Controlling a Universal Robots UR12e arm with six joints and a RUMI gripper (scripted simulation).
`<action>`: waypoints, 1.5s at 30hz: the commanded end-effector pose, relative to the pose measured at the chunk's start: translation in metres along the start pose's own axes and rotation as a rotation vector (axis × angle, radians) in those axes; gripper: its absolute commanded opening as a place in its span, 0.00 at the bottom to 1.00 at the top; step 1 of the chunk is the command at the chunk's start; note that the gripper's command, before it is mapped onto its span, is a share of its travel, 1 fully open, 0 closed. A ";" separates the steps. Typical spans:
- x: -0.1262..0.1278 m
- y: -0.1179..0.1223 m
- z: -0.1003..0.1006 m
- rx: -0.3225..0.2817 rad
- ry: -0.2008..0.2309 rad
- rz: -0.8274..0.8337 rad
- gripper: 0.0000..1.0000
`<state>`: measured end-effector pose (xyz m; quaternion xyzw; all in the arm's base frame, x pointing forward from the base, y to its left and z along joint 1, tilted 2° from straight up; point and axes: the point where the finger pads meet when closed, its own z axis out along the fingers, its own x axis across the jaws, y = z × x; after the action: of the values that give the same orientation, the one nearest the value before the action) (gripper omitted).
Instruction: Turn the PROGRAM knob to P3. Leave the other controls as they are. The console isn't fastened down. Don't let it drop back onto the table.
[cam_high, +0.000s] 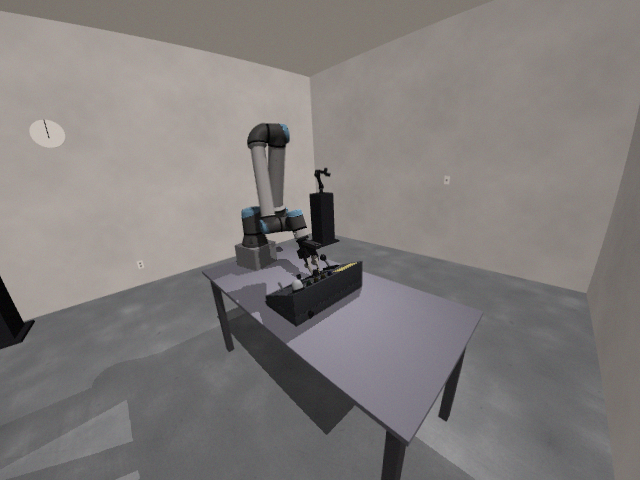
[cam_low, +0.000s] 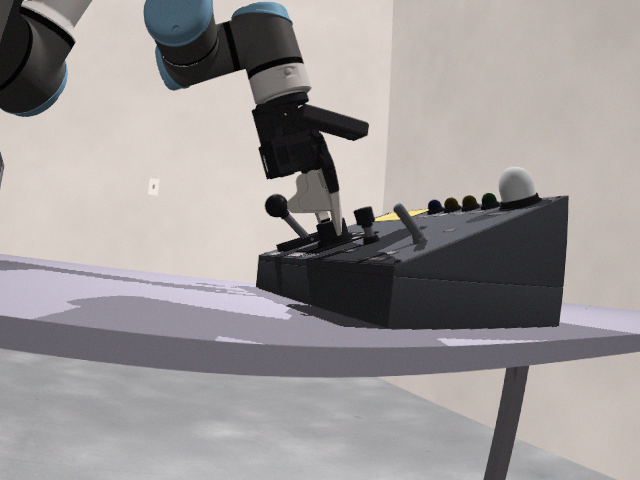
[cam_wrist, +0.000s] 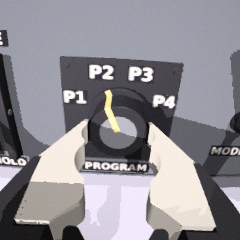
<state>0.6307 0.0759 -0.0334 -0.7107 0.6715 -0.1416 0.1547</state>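
The PROGRAM knob (cam_wrist: 117, 131) is a dark round knob on a plate marked P1 to P4. Its yellow pointer line aims at P2 (cam_wrist: 101, 72), just left of P3 (cam_wrist: 140, 74). My gripper (cam_wrist: 118, 122) is shut on the knob, with one cream finger pressed on each side. In the exterior view the gripper (cam_low: 329, 219) comes down steeply onto the knob (cam_low: 326, 229) near the low front of the dark console (cam_low: 413, 263). In the top view the console (cam_high: 315, 297) sits on the grey table with the gripper (cam_high: 311, 266) over its far side.
A black ball-topped lever (cam_low: 284, 214) stands left of the knob, another black knob (cam_low: 365, 219) and a grey toggle lever (cam_low: 409, 229) right of it. Several coloured buttons (cam_low: 460, 202) and a white dome (cam_low: 516, 183) line the console's high edge. A MODE label (cam_wrist: 225, 150) shows at right.
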 end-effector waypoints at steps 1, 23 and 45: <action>0.000 -0.001 0.000 0.001 0.000 0.000 0.00; 0.000 -0.001 0.000 0.001 0.000 0.106 0.00; 0.000 -0.001 0.000 0.001 0.000 0.586 0.00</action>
<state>0.6307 0.0759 -0.0334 -0.5313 0.8207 -0.0993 0.1851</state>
